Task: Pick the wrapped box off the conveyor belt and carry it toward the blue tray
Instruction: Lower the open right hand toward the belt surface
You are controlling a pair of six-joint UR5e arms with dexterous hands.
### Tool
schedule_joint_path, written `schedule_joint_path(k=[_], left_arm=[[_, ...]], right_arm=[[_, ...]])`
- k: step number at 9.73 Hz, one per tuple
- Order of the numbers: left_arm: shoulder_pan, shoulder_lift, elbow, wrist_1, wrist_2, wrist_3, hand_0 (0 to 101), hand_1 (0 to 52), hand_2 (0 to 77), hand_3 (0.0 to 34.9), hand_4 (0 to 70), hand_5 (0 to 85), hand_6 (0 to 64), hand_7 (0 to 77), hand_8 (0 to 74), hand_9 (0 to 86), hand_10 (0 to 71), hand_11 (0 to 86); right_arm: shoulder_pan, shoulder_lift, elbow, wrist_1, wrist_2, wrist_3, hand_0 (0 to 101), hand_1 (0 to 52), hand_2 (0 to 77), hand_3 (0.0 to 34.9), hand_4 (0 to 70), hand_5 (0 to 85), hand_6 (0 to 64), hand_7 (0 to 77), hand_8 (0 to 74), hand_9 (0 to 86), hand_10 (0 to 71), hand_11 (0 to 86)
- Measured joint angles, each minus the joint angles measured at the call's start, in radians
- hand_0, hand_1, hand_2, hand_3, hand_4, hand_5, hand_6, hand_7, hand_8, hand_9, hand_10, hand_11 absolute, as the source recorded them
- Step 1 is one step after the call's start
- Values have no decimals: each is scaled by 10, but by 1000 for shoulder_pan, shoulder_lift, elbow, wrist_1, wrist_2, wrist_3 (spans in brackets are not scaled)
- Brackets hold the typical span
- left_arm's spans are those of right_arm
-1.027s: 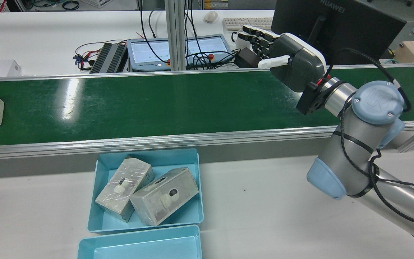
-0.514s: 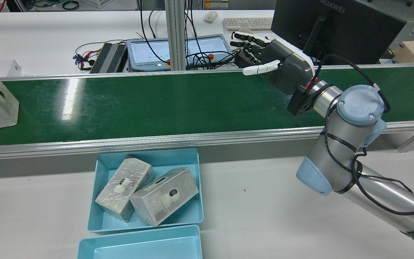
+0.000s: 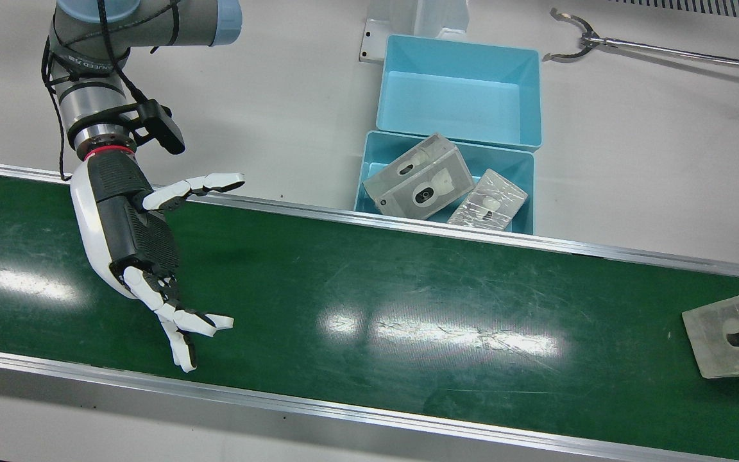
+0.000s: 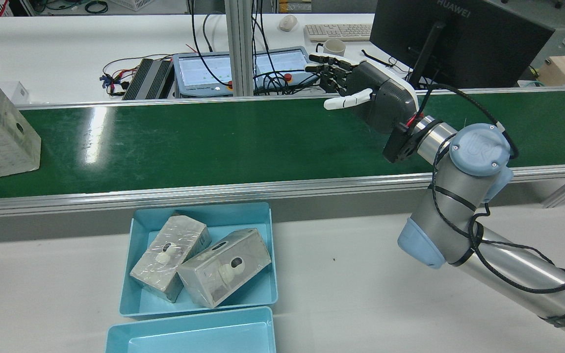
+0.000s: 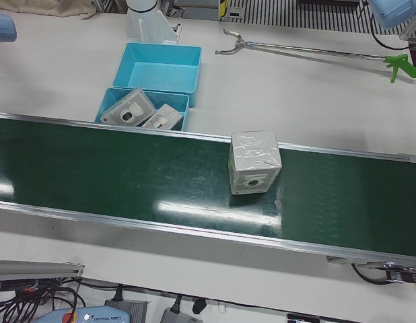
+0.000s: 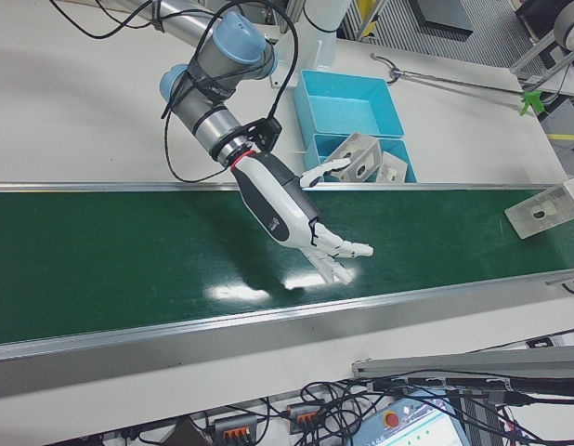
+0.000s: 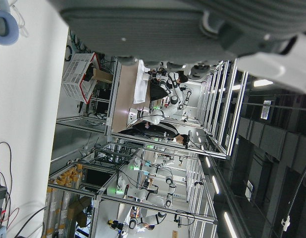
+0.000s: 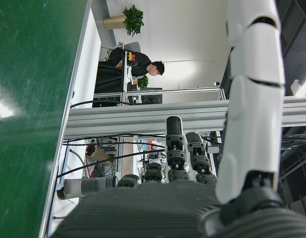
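The wrapped box stands on the green conveyor belt at the rear view's far left. It also shows in the front view, left-front view and right-front view. My right hand is open and empty, fingers spread, above the belt's other end, far from the box; it shows in the front view and right-front view. The blue tray beside the belt holds two wrapped boxes. The left hand view shows my left hand's palm and fingers, a white table and the room beyond.
A second, empty blue tray sits against the first, nearer the robot. A long reach-grabber tool lies on the white table. A monitor, a tablet and cables stand behind the belt's far rail.
The wrapped box has ridden along the belt from the rear view's left edge further into view. My right hand has moved left over the belt, still open.
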State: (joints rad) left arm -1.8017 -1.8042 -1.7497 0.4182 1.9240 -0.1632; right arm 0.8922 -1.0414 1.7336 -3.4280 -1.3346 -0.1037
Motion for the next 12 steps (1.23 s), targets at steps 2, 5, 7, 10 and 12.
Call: schedule_joint_path(k=[2,5,7,10,12], left_arm=[[0,0,0,0,0,0,0,0,11,0,0,11,5,5,5,5,5,5],[0,0,0,0,0,0,0,0,11,0,0,11,5,5,5,5,5,5],[0,0,0,0,0,0,0,0,5,0,0,11,5,5,5,5,5,5],[0,0,0,0,0,0,0,0,11,0,0,11,5,5,5,5,5,5],[0,0,0,0,0,0,0,0,11,0,0,11,5,5,5,5,5,5]], right_arm=[[5,7,2,0,0,1,474,142,93,2,71,98,93,196,33,60,5,22],[8,9,-2,0,0,2,454,71,76,1,104,115,76,191,16,44,5,16],[11,10,-2,0,0,2,446,82,49,1,125,125,82,207,33,44,5,16],[13,11,-1,-1,0,2,458,98,60,0,125,125,82,207,22,44,5,16],[17,11,2,-2,0,2,459,98,60,1,125,125,82,218,27,44,5,11]])
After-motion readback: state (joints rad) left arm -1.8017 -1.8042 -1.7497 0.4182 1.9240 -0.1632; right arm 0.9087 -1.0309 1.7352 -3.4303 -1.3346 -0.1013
